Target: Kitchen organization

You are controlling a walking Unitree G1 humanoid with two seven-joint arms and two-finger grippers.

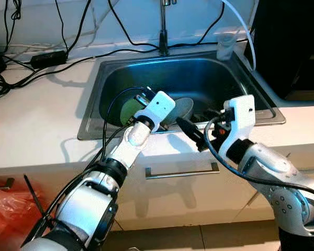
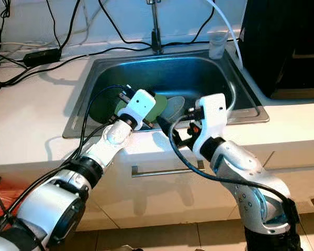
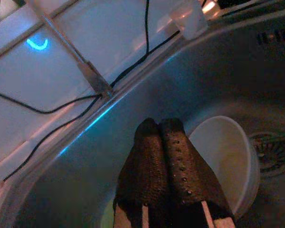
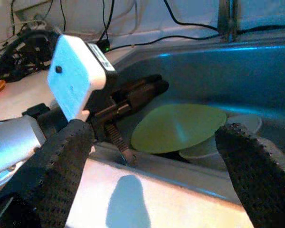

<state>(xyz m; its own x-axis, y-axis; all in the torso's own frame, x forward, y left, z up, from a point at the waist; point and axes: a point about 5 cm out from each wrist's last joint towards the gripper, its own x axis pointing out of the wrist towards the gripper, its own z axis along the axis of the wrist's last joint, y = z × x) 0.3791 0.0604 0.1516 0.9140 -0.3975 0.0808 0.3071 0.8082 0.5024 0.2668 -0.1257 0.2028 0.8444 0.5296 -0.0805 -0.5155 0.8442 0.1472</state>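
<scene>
Jaws pressed together on left gripper (image 3: 159,142), spread wide on right gripper (image 4: 156,156), only the left poised over round lime-green plate (image 4: 178,127) leaning on white bowl (image 3: 225,159) inside stainless-steel sink (image 1: 209,78); best gripped by exposed plate rim.

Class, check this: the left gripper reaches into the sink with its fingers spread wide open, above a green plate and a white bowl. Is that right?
Not quite. The left gripper does reach into the sink, over the green plate and white bowl, but its fingers are pressed shut, not spread. The left wrist view shows this.
</scene>
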